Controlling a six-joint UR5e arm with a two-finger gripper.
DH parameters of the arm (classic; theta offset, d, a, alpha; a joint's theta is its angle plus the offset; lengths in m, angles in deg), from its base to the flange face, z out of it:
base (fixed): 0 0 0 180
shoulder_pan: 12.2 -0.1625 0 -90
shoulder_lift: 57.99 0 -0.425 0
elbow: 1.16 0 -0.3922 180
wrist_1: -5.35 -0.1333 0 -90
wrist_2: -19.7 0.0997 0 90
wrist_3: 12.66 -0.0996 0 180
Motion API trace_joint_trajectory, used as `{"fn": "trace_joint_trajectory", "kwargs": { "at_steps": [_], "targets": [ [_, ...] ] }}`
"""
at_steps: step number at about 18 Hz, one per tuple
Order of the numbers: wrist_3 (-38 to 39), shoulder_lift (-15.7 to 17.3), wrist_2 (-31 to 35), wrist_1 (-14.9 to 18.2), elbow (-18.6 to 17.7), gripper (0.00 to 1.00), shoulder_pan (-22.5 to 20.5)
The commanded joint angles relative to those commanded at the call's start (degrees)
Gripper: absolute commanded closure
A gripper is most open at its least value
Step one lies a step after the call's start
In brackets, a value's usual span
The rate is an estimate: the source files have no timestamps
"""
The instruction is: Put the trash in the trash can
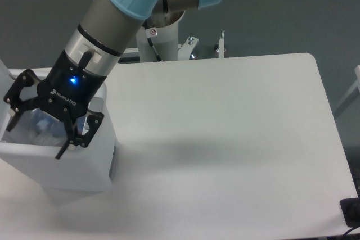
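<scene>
The clear plastic bottle (pixel 44 126) lies inside the trash can (pixel 84 172), a pale blue-tinted shape seen between the fingers of the gripper (pixel 35 135), which hangs over the bin's open mouth with its jaws spread wide and nothing pinched between them. The view into the bin is partly blocked by the gripper body, so the bottle probably rests loose among the contents, though whether it touches a finger cannot be told; the white wrapper is not clearly separable from the pale interior. The main risk from here is on the way out: the spread fingertips (pixel 62 153) sit close to the can's front rim, and a sideways or tilted retreat could hook that edge and drag or tip the light bin on the table (pixel 236 127). A finger could also catch the bottle and flick it back over the rim. A straight lift clear of the opening before any sideways travel would avoid both.
</scene>
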Motion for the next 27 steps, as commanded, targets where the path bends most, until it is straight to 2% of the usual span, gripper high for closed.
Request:
{"fn": "trace_joint_trajectory", "kwargs": {
  "at_steps": [3,10,18,22,25,27],
  "targets": [
    [0.1,-0.1,0.0,0.2,0.0,0.0,-0.7],
    [-4.7,0.0,0.0,0.0,0.1,0.0,-9.0],
    [-15.5,-4.1,0.1,0.4,0.0,0.0,-19.3],
    [-23.6,-4.4,1.2,0.7,-3.5,0.0,-25.7],
    [-30.8,-5.4,5.6,0.7,-6.6,0.0,-31.4],
    [-37.2,-5.4,9.3,0.9,-7.3,0.0,-34.3]
  ]
}}
